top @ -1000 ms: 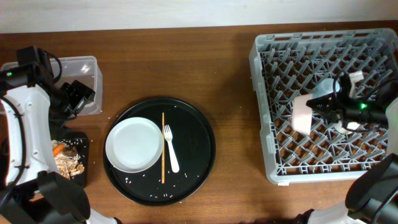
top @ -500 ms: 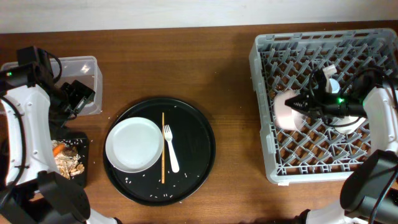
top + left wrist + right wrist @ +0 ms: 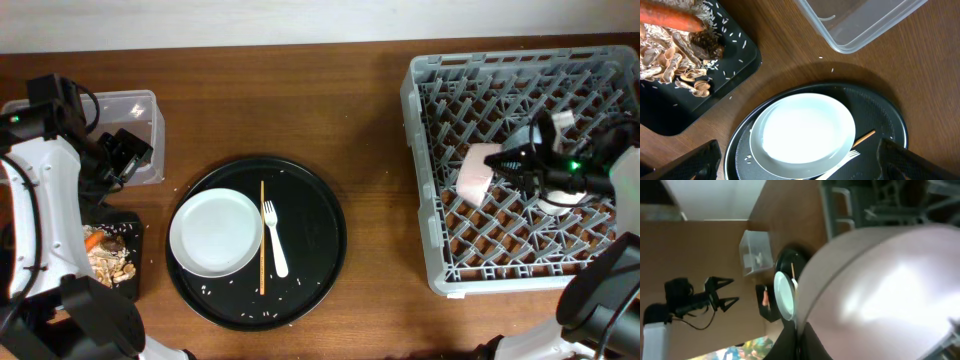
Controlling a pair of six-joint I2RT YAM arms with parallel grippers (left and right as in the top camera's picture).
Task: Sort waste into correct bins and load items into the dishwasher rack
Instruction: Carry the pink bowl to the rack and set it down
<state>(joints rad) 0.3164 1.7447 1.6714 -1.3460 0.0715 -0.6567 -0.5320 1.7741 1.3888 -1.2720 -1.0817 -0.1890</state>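
**A:** Left claw first?

**B:** The left gripper (image 3: 122, 158) hangs with its fingers spread wide. The clear tub (image 3: 135, 105) is at its twelve o'clock and the black bin (image 3: 670, 117) at its six, with the carrot (image 3: 670, 19) lying on scraps inside.

**A:** And the middle?

**B:** On the round black tray (image 3: 310, 260), the white plate (image 3: 214, 233) sits on the nine o'clock half. The chopsticks (image 3: 262, 235) run from twelve to six, and the fork (image 3: 273, 240) lies just at their three o'clock.

**A:** Right claw?

**B:** The right gripper (image 3: 512, 165) is clamped on the white bowl (image 3: 476, 172), which is tipped on its side over the nine o'clock part of the dishwasher rack (image 3: 425, 180).

A round black tray (image 3: 315, 215) lies between a clear plastic tub (image 3: 145, 120), left, and a large grey plastic rack (image 3: 420, 170), right.
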